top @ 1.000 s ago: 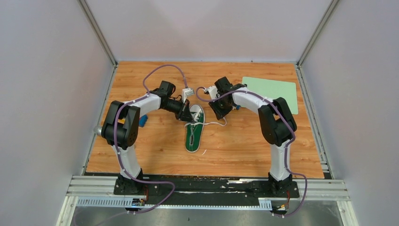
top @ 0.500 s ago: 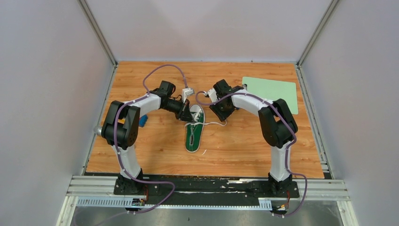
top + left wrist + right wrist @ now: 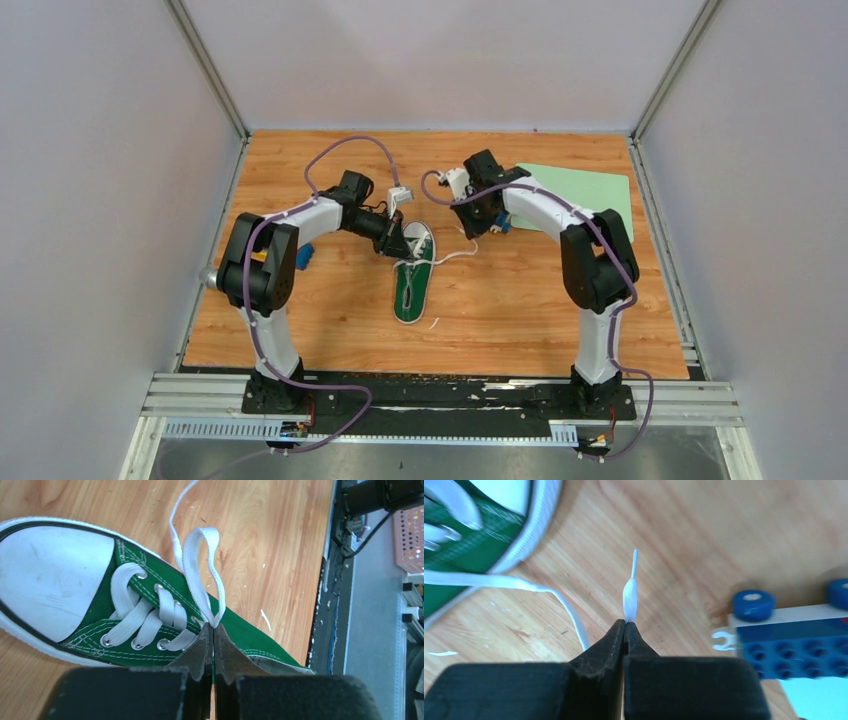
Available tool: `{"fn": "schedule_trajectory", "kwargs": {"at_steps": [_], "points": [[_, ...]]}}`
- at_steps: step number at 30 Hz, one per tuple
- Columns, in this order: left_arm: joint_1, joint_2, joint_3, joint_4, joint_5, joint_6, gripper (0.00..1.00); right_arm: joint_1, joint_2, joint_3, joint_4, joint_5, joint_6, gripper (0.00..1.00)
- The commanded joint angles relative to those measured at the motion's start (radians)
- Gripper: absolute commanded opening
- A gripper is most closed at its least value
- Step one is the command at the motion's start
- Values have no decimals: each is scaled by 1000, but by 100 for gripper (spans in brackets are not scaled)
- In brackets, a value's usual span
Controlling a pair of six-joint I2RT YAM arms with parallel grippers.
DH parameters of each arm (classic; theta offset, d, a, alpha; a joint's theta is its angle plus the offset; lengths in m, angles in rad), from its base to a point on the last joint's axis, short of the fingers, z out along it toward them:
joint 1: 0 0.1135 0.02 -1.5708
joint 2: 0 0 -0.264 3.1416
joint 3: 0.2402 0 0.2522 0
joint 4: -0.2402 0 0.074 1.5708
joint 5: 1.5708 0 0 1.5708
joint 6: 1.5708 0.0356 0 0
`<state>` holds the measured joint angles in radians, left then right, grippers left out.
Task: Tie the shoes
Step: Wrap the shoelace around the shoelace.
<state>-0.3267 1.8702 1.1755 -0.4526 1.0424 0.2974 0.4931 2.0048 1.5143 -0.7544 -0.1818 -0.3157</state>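
Lying heel-first toward my bases, the shoe [image 3: 409,292] points its white toe away up the counter [image 3: 520,320]. Its long axis runs near to far between my two arms.

Over the eyelet rows, toward the ankle, my left end effector [image 3: 406,246] is pinched tight on the base of a loop [image 3: 201,565] of white lace. The loop reaches out past the fingers, over the shoe's edge.

To the right of the toe, clear of the shoe, my right end effector [image 3: 470,231] is clamped on the lace end [image 3: 630,592]. The stiff tip pokes out beyond the fingers, and the rest of that lace sags back across the counter to the shoe. A blue brick [image 3: 789,637] sits close by on the right, and a pale green mat [image 3: 585,190] lies farther off.

As I judge it, the coming move turns on one relation: the loop lies to the left of the held end, at the ankle end of the lacing. My left arm is the nearer to the shoe and suited to anchoring. The right would have to carry its end leftward around the loop, with little slack to spare.
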Motion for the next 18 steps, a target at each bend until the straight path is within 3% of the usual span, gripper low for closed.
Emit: {"fn": "schedule_trajectory", "kwargs": {"at_steps": [1,10,18], "points": [[-5,21,48,-58,108,76,0,-14,-111,122,84,-184,36,0],[-5,56,76,-149,221,134,0,22,-178,50,277,-434,125,0],[-3,58,56,-138,310,105,0,81,-258,-122,465,-529,55,0]]}}
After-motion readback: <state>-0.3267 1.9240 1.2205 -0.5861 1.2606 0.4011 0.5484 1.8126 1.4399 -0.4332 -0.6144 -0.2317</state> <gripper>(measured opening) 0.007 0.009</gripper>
